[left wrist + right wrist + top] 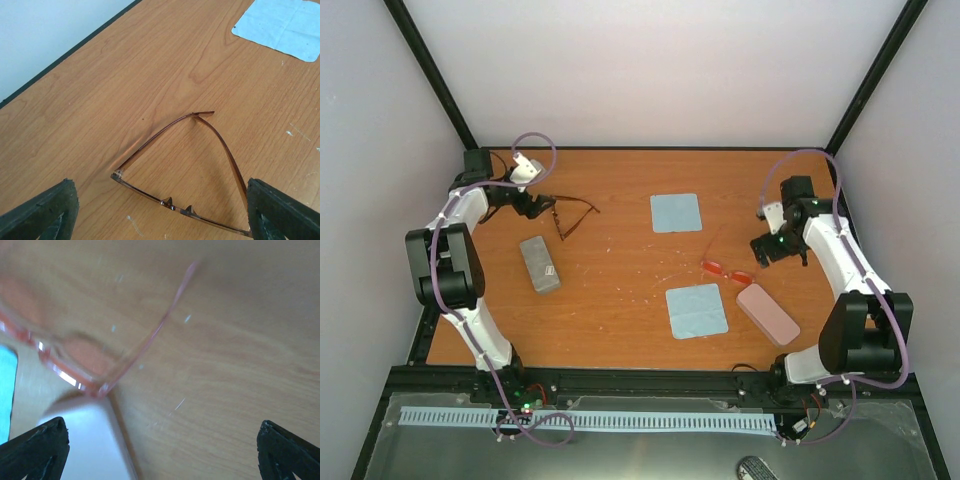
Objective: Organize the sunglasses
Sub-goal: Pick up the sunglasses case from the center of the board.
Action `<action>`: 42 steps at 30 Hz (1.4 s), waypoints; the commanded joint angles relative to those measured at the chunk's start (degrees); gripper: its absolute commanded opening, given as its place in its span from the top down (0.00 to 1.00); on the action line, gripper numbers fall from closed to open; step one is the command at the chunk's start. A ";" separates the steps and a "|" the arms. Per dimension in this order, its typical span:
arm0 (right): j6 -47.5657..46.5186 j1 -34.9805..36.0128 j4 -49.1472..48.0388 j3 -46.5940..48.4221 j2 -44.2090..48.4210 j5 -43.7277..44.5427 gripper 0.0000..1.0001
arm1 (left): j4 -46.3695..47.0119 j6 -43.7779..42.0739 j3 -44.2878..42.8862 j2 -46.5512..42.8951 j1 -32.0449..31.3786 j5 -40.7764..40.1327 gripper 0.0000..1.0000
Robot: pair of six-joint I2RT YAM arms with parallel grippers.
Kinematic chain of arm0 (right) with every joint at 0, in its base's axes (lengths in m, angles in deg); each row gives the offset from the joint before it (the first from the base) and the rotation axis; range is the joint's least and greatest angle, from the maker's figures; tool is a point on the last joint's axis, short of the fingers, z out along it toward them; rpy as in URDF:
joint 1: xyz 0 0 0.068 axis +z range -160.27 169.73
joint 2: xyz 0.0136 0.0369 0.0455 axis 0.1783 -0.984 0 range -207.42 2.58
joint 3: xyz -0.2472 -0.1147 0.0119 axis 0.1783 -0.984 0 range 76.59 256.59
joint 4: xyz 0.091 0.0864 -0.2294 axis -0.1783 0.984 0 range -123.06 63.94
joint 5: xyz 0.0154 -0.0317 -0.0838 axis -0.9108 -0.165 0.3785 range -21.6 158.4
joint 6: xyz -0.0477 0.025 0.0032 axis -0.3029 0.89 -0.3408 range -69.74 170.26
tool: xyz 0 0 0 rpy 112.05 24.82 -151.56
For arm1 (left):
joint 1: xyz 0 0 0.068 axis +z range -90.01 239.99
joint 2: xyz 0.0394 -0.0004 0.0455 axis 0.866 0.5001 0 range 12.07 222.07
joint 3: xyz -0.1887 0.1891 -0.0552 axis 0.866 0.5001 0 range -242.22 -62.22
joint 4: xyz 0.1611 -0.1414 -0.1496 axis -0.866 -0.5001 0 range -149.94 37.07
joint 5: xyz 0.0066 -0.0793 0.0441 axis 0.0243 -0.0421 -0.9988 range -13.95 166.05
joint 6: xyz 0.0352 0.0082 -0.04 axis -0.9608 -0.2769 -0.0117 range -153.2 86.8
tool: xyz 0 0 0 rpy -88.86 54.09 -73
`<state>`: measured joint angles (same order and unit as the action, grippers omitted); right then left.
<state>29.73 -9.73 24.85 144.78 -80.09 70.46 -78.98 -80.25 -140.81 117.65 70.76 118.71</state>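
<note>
The dark brown sunglasses (pixel 576 212) lie on the table at the back left with their arms unfolded. In the left wrist view (pixel 227 152) their front bar lies between my fingers. My left gripper (pixel 534 205) (pixel 160 220) is open, well above them, and holds nothing. The red-orange sunglasses (pixel 725 270) lie right of centre, touching the pink case (pixel 768 313). They are blurred in the right wrist view (pixel 80 357). My right gripper (pixel 775 248) (pixel 162 455) is open and empty, just behind and to the right of them.
A grey case (pixel 539 263) lies in front of the brown pair. One light blue cloth (pixel 676 212) (pixel 280 25) is at the back centre. Another cloth (pixel 696 311) lies at the front centre, left of the pink case (pixel 85 440). Black frame posts stand at the table's corners.
</note>
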 commanded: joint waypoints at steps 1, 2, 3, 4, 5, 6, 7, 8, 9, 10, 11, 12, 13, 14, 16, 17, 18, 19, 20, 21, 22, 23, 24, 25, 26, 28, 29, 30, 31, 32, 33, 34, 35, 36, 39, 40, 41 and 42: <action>-10.26 0.89 6.75 -5.66 1.46 -2.93 0.00 | -1.69 -3.46 -0.98 1.16 0.10 -0.86 0.10; -11.10 1.22 7.91 -6.92 1.75 -2.73 0.00 | -1.98 -3.72 -0.89 1.28 0.09 -1.11 0.10; -12.01 1.53 8.96 -8.07 2.15 -2.87 0.00 | -2.14 -3.83 -0.75 1.41 0.09 -1.30 0.10; -12.80 1.83 9.80 -9.22 2.87 -3.24 0.00 | -2.20 -4.00 -0.44 1.45 0.09 -1.46 0.10; -13.31 2.10 10.62 -10.23 3.25 -3.76 0.00 | -2.11 -4.20 -0.12 1.47 0.06 -1.63 0.10; -13.87 2.42 11.79 -10.90 3.49 -4.68 0.00 | -2.02 -4.47 0.24 1.47 0.07 -1.75 0.10; -14.13 2.71 12.89 -11.41 3.79 -5.40 0.00 | -1.80 -4.50 0.57 1.47 0.07 -1.90 0.10; -14.20 2.98 13.54 -11.87 4.02 -5.84 0.00 | -1.67 -4.52 0.77 1.47 0.12 -2.10 0.10; -14.32 3.27 14.09 -12.21 4.20 -6.15 0.00 | -1.65 -4.57 1.03 1.55 0.13 -2.20 0.10; -14.43 3.44 14.31 -12.73 4.27 -6.18 0.00 | -1.67 -4.60 1.21 1.56 0.07 -2.22 0.10; -14.63 3.50 14.15 -13.28 4.36 -6.11 0.00 | -1.63 -4.62 1.30 1.68 0.08 -2.22 0.10; -14.77 3.57 13.80 -13.66 4.22 -6.17 0.00 | -1.57 -4.62 1.50 1.65 0.11 -2.16 0.10; -14.80 3.70 13.32 -13.93 4.00 -6.52 0.00 | -1.58 -4.49 1.58 1.65 0.13 -2.14 0.10; -14.68 3.87 12.88 -13.99 3.70 -6.84 0.00 | -1.55 -4.46 1.77 1.65 0.12 -2.14 0.10; -14.24 4.35 11.98 -14.27 2.85 -7.20 0.00 | -1.39 -4.42 2.05 1.56 0.11 -2.35 0.10; -14.07 4.71 11.44 -14.75 2.32 -7.11 0.00 | -1.35 -4.31 2.16 1.48 0.05 -2.44 0.10; -13.87 5.11 10.84 -15.32 1.82 -6.97 0.00 | -1.19 -4.27 2.37 1.37 0.09 -2.55 0.10; -13.64 5.48 10.11 -15.82 1.40 -6.50 0.00 | -1.10 -4.21 2.50 1.32 0.05 -2.71 0.10; -13.24 5.74 9.11 -16.34 0.96 -5.93 0.00 | -0.93 -4.15 2.78 1.21 0.12 -2.89 0.10; -12.66 5.81 8.32 -16.59 0.39 -5.59 0.00 | -0.82 -4.07 3.16 1.09 0.12 -3.04 0.10; -12.12 5.79 7.61 -16.73 0.01 -5.31 0.00 | -0.84 -3.98 3.34 0.99 0.11 -3.14 0.10; -11.69 5.85 6.86 -17.04 -0.44 -4.87 0.00 | -0.75 -3.89 3.64 0.83 0.11 -3.18 0.10; -11.36 5.81 6.23 -17.30 -0.70 -4.43 0.00 | -0.70 -3.81 3.80 0.73 0.08 -3.19 0.10; -11.19 5.86 5.69 -17.70 -1.00 -4.01 0.00 | -0.75 -3.79 4.08 0.69 0.07 -3.19 0.10; -11.12 5.83 5.27 -18.04 -1.27 -3.67 0.00 | -0.62 -3.63 4.18 0.72 0.09 -3.23 0.10; -10.60 5.84 4.07 -18.57 -1.65 -2.46 0.00 | -0.33 -3.25 4.36 0.68 0.11 -3.43 0.10; -10.32 5.86 3.51 -18.68 -1.84 -2.03 0.00 | -0.19 -3.04 4.40 0.75 0.09 -3.45 0.10; -10.05 5.86 3.05 -18.78 -2.12 -1.84 0.00 | -0.07 -2.84 4.36 0.83 0.05 -3.45 0.10; -9.90 5.88 2.62 -18.85 -2.47 -1.82 0.00 | -0.01 -2.57 4.26 1.00 0.08 -3.41 0.10; -9.64 5.88 2.28 -19.06 -2.95 -1.85 0.00 | 0.06 -2.33 4.19 1.09 0.11 -3.37 0.10; -9.42 5.88 1.84 -19.23 -3.40 -1.86 0.00 | 0.13 -2.22 4.08 1.26 0.09 -3.29 0.10; -9.14 5.88 1.58 -19.41 -3.91 -1.99 0.00 | 0.24 -2.06 3.98 1.36 0.11 -3.28 0.10; -8.87 5.88 1.17 -19.48 -4.23 -2.24 0.00 | 0.26 -1.97 3.85 1.50 0.05 -3.28 0.10; -8.62 5.88 1.01 -19.38 -4.56 -2.45 0.02 | 0.29 -1.95 3.73 1.53 0.13 -3.28 0.10; -8.20 5.88 1.16 -18.82 -5.03 -2.40 0.15 | 0.17 -1.87 3.54 1.81 0.08 -3.37 0.10; -8.28 5.88 1.25 -18.74 -5.12 -2.22 0.20 | 0.13 -1.90 3.57 1.88 0.06 -3.37 0.11; -8.29 5.88 1.35 -18.75 -5.19 -2.16 0.25 | 0.26 -1.97 3.54 1.91 0.06 -3.37 0.11; -8.29 5.88 1.41 -18.78 -5.21 -2.20 0.28 | 0.29 -1.92 3.53 1.95 0.08 -3.37 0.11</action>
<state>21.05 -4.20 26.60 125.92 -84.88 67.73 -79.50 -82.34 -136.41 118.85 70.76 115.01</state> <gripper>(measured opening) 0.768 0.896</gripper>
